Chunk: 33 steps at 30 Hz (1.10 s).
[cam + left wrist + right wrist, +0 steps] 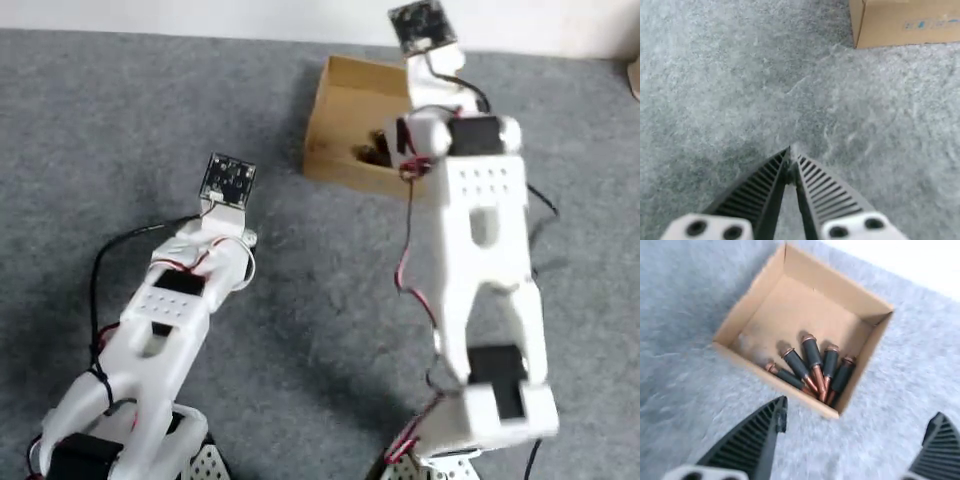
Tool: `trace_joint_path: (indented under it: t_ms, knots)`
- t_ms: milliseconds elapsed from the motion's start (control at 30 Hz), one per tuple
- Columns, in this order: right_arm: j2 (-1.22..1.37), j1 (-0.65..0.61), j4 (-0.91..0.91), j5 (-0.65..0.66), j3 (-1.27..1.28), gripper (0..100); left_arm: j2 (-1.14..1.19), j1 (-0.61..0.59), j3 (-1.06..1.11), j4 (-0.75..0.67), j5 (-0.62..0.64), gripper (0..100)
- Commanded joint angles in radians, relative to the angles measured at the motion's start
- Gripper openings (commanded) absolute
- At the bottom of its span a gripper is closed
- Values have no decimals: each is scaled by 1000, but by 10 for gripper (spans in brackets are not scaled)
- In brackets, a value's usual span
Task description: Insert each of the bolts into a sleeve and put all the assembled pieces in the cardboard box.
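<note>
The box (340, 130) is being carried by the grey surface (150, 110), close to the far edge and somewhat right of its middle. Five pieces (812, 365), each a copper-coloured bolt seated in a dark sleeve, are being held inside the box (805, 305). They are being seen fanned out flat on its floor, gathered against one wall and toward one corner, with their narrow ends drawn together and touching. In the high view they are being glimpsed as dark shapes (375, 150) by the box's near wall, partly covered by the right arm (485, 220), which is being stretched from the near edge up over the box's right part.

The right gripper (860, 407) is being held wide apart above the box's near wall. Nothing is being gripped between its fingers (760, 432).

The left arm (170, 310) is being held over the near-left part of the surface, pointed toward the far edge. The left gripper (791, 152) is being held closed, its ribbed fingers (820, 182) meeting at the tips, and nothing is being gripped between them. It is being hung over bare surface, well apart from the box (905, 22), one corner of which is being seen beyond it.
</note>
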Motion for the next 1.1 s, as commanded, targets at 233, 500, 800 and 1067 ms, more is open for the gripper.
trace_joint_path:
  t_ms: [233, 500, 800, 1067]
  knots:
    - [-717, 12, 25, -8, 588, 382, -642, 5, 334, -64, -138, 7]
    - [-1438, 13, -219, -9, 1317, 382, -1033, -2, 481, 292, -143, 7]
    - [-1732, 229, -374, -9, 1787, 382, -1300, 4, 582, 792, -144, 7]
    - [-1676, 349, -463, -63, 2126, 382, -1267, -1, 585, 879, -143, 7]
